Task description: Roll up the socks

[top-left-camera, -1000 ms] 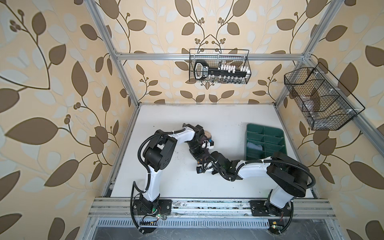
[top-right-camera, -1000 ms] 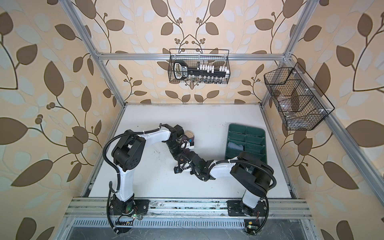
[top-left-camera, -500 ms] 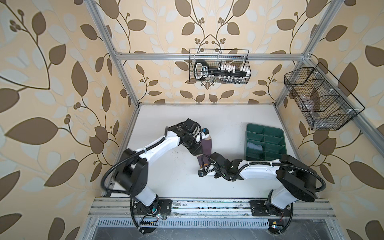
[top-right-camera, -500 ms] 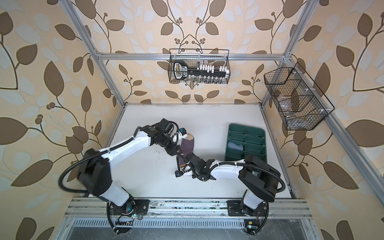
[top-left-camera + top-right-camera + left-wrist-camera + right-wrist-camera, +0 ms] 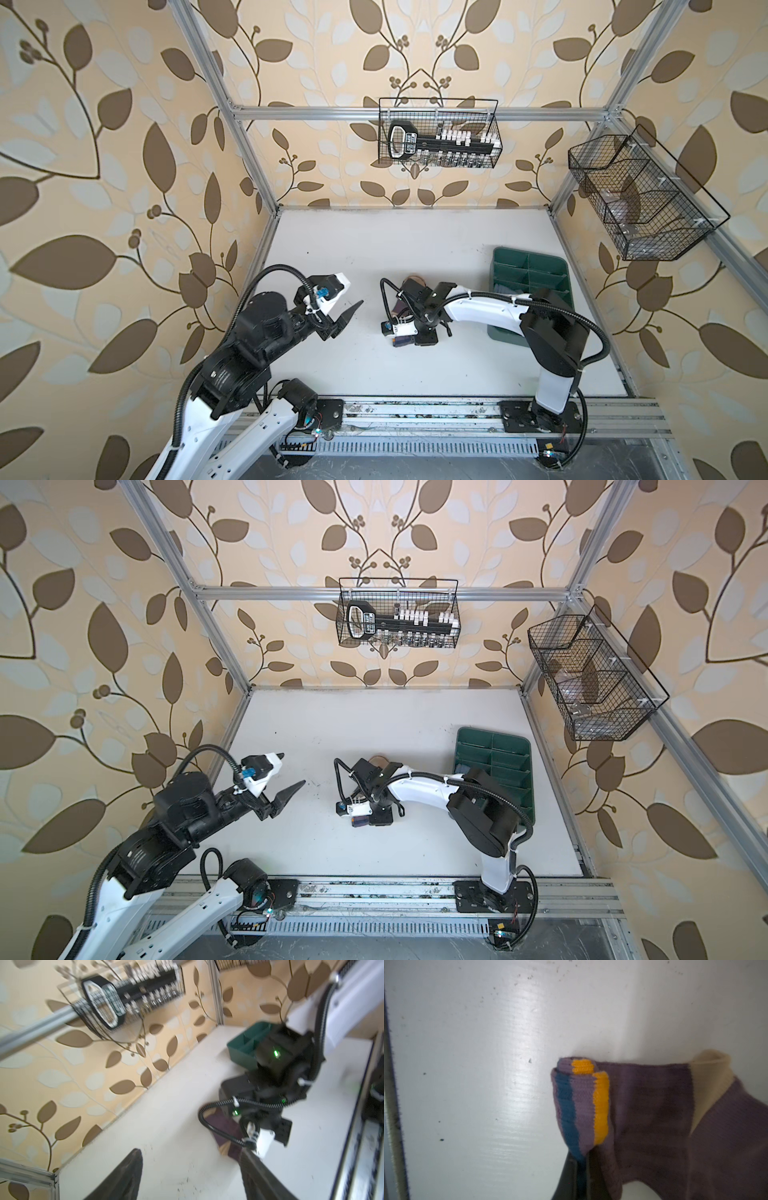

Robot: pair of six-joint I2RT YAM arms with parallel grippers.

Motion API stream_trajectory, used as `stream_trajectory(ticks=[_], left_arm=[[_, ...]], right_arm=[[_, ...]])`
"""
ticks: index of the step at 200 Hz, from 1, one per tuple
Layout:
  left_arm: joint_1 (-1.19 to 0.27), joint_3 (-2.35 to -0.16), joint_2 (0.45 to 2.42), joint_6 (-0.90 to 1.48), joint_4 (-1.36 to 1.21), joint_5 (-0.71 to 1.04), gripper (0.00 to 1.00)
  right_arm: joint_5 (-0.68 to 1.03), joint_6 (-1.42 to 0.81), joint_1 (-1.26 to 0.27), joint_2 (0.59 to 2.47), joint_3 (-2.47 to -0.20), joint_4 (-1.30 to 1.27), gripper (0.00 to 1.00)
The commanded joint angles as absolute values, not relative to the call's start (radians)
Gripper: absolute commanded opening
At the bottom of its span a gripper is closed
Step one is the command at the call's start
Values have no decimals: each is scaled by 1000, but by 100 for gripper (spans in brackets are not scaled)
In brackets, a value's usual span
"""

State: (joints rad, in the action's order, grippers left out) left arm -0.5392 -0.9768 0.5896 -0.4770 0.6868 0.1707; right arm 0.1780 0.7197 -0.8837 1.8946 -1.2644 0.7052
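In both top views the left fingers [image 5: 351, 314] [image 5: 291, 791] stand spread wide over the white surface [image 5: 374, 249] [image 5: 332, 721] with nothing between them, well apart from the purple sock [image 5: 400, 309] [image 5: 358, 791]. The right fingers [image 5: 415, 340] [image 5: 376, 820] point down at the near end of that sock. The rest of it runs away from them beneath the right arm [image 5: 482, 309] [image 5: 419, 791], and its beige end shows just beyond the wrist. A green tray [image 5: 528, 266] [image 5: 492, 742] sits on the far side of the right arm, apart from both sets of fingers. The left wrist view is blurred. Both left fingers [image 5: 124, 1176] appear in the foreground, gap wide, only bare surface [image 5: 166, 1105] between them. The purple sock [image 5: 223, 1126] lies ahead of their tips, partly behind the right arm's cable [image 5: 209, 1126], with the green tray [image 5: 241, 1047] farther off. In the right wrist view the right fingers [image 5: 568, 1178] are pinched together on the rolled end of the purple sock [image 5: 654, 1115], where blue and orange stripes show. The roll rises from the fingertips. The unrolled length lies flat on the surface [image 5: 477, 1064] to one side of them, with more purple beyond its beige patch.
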Motion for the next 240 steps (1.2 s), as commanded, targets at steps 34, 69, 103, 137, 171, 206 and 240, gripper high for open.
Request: stream_trajectory(ticks=[34,69,103,137,171,206,240], left_arm=[[-871,-830,825,-681,678,-95,73],[-1109,-687,1033,-730,452,-269,71],[-1140,-663,1218,-713,303,-280,69],[-1138,-663,1407,-688,142,-440,67],[-1121,-698,1567,-641,105,-496,56],[-1114,-725,1644,-601,134,-494,28],[-1099,-824,1678,-557,321,-364,7]], right_arm=[[406,685,-787,2034,-1376,898,0],[437,692,-755,2079,-1404,907,0],[435,690,-739,2114,-1435,918,0],[452,700,-738,2123,-1443,921,0],[465,706,-732,2105,-1416,902,0],[468,707,-716,2042,-1366,851,0],[428,664,-692,1941,-1301,753,11]])
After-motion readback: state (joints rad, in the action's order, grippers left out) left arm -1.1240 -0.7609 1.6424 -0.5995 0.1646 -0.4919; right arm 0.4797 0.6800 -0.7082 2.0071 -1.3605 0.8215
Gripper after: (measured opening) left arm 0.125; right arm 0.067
